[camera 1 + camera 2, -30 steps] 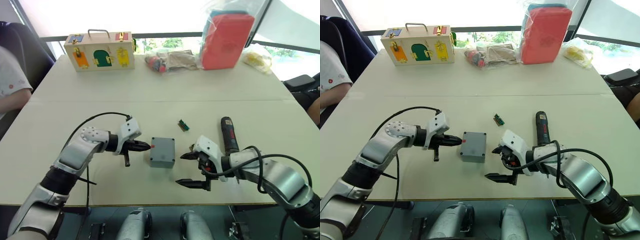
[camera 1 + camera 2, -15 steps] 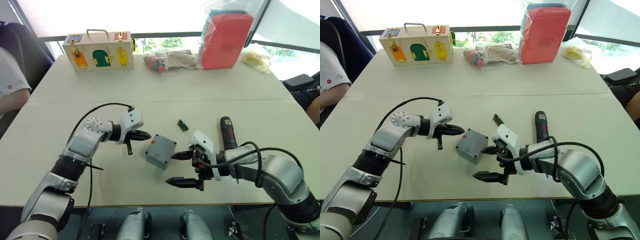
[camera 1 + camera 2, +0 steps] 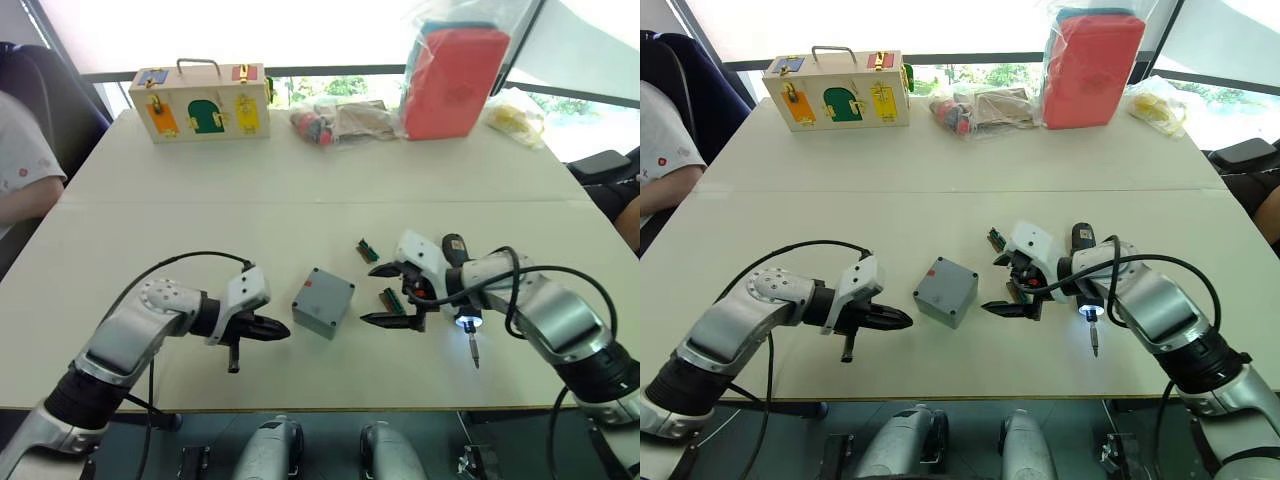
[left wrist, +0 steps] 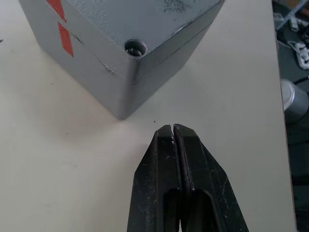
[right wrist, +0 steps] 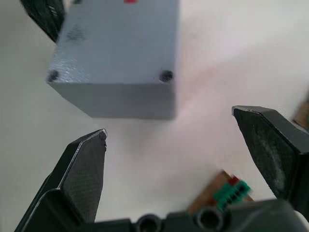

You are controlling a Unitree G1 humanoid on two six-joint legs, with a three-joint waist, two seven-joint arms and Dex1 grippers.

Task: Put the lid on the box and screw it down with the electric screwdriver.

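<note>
Our right hand (image 3: 1005, 290), spread and empty, sits at three o'clock of the box (image 3: 944, 291), lid (image 4: 145, 14) already seated; left hand (image 3: 898, 320) pressed together at eight. Next we grasp the electric screwdriver (image 3: 1084, 272), lit on the tabletop (image 3: 940, 200).

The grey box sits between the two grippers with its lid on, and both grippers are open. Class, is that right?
Not quite. The grey box does sit between the grippers with its lid on, but only the right gripper is open. The left gripper is shut on nothing, its fingers pressed together, as the left wrist view shows.
</note>
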